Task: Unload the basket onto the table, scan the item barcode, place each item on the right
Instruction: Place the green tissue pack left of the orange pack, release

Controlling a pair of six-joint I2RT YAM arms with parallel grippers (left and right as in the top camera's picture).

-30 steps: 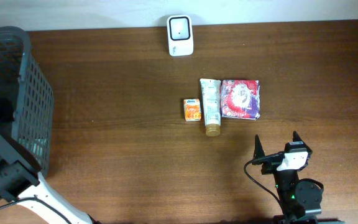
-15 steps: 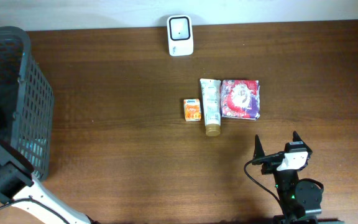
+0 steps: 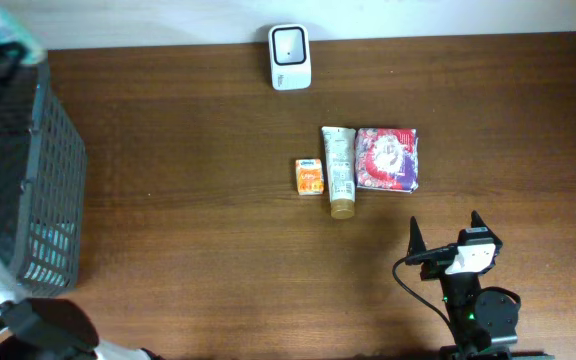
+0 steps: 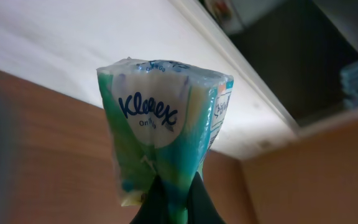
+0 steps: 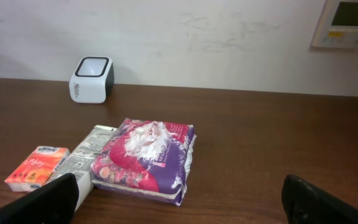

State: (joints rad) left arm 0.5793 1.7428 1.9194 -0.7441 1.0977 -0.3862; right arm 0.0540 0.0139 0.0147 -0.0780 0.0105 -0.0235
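At the far left, above the grey basket point(image 3: 38, 180), the left gripper point(image 4: 170, 200) is clamped on the lower end of the Kleenex pack point(image 4: 164, 134), leaving its printed faces free for the scanner point(image 3: 290, 57). An orange packet point(image 3: 310, 177), tube point(image 3: 339, 170) and purple pack point(image 3: 388, 158) lie together, probably set aside. Near right, the right gripper point(image 3: 445, 228) rests empty, jaws apart.

Lit evenly, softly; faint shadows only. Smeared by motion at upper left of overhead view. Focused on tissue pack point(image 4: 160, 130) in left wrist view, blurred behind.
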